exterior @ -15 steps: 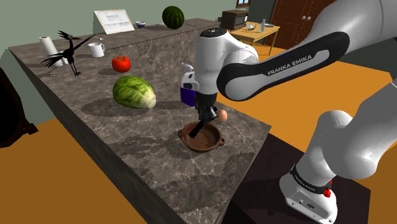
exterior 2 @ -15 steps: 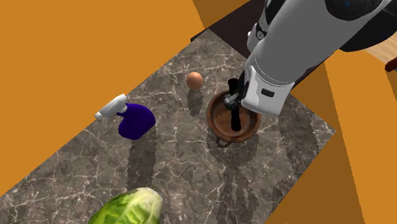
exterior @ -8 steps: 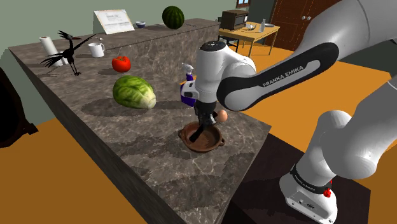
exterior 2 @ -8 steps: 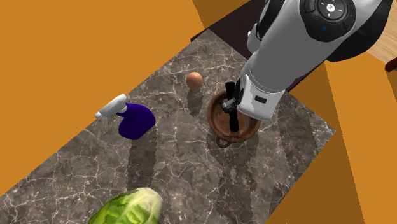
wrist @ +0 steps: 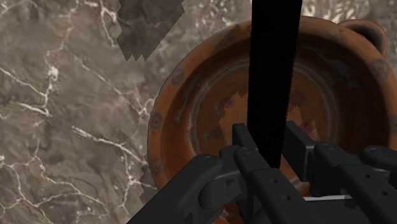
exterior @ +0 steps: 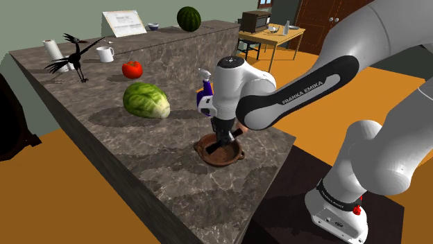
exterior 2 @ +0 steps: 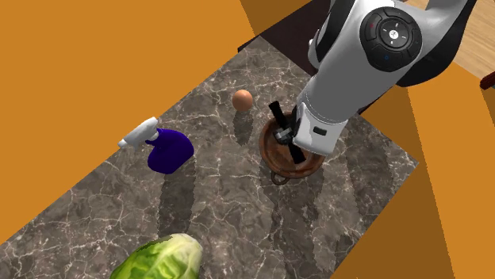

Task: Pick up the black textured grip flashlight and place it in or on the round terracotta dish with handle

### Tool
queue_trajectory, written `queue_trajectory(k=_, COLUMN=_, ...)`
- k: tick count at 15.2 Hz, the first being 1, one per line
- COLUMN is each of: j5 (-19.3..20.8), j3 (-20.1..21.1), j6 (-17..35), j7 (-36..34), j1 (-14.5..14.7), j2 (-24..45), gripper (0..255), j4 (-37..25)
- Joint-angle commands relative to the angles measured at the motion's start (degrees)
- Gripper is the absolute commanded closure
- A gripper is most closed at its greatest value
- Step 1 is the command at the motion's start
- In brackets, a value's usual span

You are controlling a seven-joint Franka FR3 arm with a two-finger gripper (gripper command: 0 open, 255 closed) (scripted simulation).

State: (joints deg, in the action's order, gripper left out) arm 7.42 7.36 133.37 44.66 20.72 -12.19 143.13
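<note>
The black flashlight (exterior 2: 276, 112) is clasped between the fingers of my gripper (exterior 2: 292, 136), which is shut on it. It hangs slanted, low over the round brown dish (exterior 2: 272, 162), with its far end reaching past the rim toward the egg. In the wrist view the flashlight (wrist: 273, 70) runs as a black bar from the gripper (wrist: 270, 153) across the bowl of the dish (wrist: 167, 121), whose small handle points away from the hand. In the shoulder view the gripper (exterior: 223, 137) stands just above the dish (exterior: 225, 157), near the counter's front corner.
A brown egg (exterior 2: 243, 99) lies just beyond the dish. A purple spray bottle (exterior 2: 166, 150) stands further along the marble counter, then a lettuce (exterior: 146, 100), a tomato (exterior: 132, 68), a black bird figure (exterior: 75, 55) and a mug (exterior: 105, 53). The counter's edge (exterior: 267, 170) drops off close to the dish.
The hand has sunk toward the dish and turned. The flashlight has swung from pointing straight down the bowl to lying slanted across it. In the shoulder view the arm now covers the egg.
</note>
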Motion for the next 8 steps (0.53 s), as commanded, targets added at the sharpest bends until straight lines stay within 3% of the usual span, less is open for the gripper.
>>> queue_trajectory(k=1, j5=-0.01, j3=0.05, j6=0.11, j7=-0.04, j1=0.04, j2=0.06, gripper=255, j4=0.08)
queue_trajectory(k=4, j5=-0.01, j3=0.05, j6=0.11, j7=-0.04, j1=0.04, j2=0.06, gripper=255, j4=0.08)
queue_trajectory(k=5, j5=-0.01, j3=0.05, j6=0.11, j7=-0.04, j1=0.04, j2=0.06, gripper=0, j4=0.08)
queue_trajectory(k=8, j5=-0.01, j3=0.05, j6=0.11, j7=-0.04, j1=0.04, j2=0.06, gripper=0, j4=0.08)
